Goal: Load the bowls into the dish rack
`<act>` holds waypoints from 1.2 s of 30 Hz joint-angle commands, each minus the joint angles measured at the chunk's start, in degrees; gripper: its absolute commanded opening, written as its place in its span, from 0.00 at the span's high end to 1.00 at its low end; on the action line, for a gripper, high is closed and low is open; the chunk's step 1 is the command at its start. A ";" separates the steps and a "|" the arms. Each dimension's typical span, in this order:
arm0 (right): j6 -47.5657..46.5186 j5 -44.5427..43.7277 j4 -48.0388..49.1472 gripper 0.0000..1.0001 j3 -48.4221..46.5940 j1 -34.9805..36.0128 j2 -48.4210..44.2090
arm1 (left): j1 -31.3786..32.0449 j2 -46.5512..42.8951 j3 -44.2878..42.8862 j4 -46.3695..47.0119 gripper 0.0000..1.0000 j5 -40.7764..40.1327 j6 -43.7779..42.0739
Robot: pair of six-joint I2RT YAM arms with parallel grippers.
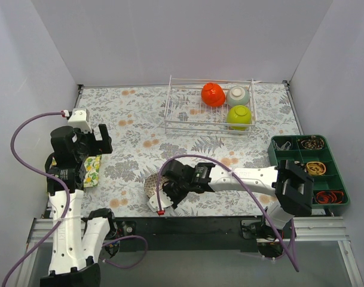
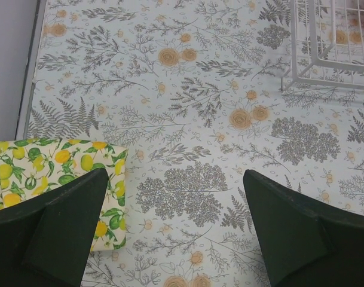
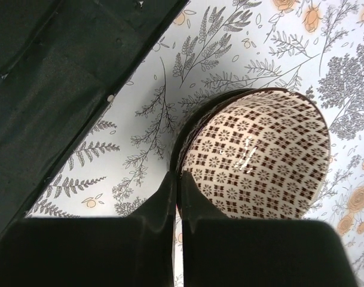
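Observation:
A dark brown-and-white patterned bowl (image 3: 259, 155) sits near the table's front edge (image 1: 153, 186). My right gripper (image 3: 177, 179) is shut on its rim, one finger inside the bowl and one outside, also in the top view (image 1: 170, 190). The wire dish rack (image 1: 170, 101) stands at the back, its corner in the left wrist view (image 2: 325, 60). It holds an orange-red bowl (image 1: 212, 94), a pale blue-green bowl (image 1: 238, 95) and a lime-green bowl (image 1: 239, 116). My left gripper (image 2: 174, 176) hangs open over bare tablecloth at the left (image 1: 97, 143).
A lemon-print cloth (image 2: 56, 161) lies at the left edge under my left gripper's left finger, also in the top view (image 1: 92, 170). A dark green compartmented tray (image 1: 337, 161) with small items sits at the right. White walls enclose the table.

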State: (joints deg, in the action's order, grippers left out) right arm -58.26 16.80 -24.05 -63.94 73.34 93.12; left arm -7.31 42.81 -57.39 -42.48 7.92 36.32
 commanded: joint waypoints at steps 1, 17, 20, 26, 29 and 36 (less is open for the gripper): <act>1.21 -1.06 -1.17 0.99 -2.14 0.14 -2.85 | -1.48 -1.06 -2.29 -1.20 0.02 2.62 1.12; 40.30 12.98 0.13 0.99 -29.92 -28.14 -4.62 | -1.39 16.23 -14.65 11.80 0.56 22.92 4.37; 53.12 18.34 11.36 0.99 -26.60 -38.16 -5.14 | 0.18 25.99 -18.98 12.51 1.00 22.49 6.57; 81.08 27.76 39.06 0.99 -19.56 -53.20 0.73 | 5.89 39.44 -27.86 11.99 1.00 18.72 2.46; 92.77 28.73 50.92 0.99 -16.83 -56.28 4.87 | 12.83 47.07 -34.35 8.56 1.00 16.25 -4.83; 108.08 20.50 62.02 0.99 -16.48 -57.26 14.10 | 21.99 61.58 -48.24 10.65 1.00 12.38 -12.67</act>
State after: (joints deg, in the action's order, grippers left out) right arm 35.57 40.75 23.14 -79.66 15.70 106.00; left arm 12.27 100.20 -98.87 -32.91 23.46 29.41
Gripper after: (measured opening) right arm 0.040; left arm 0.009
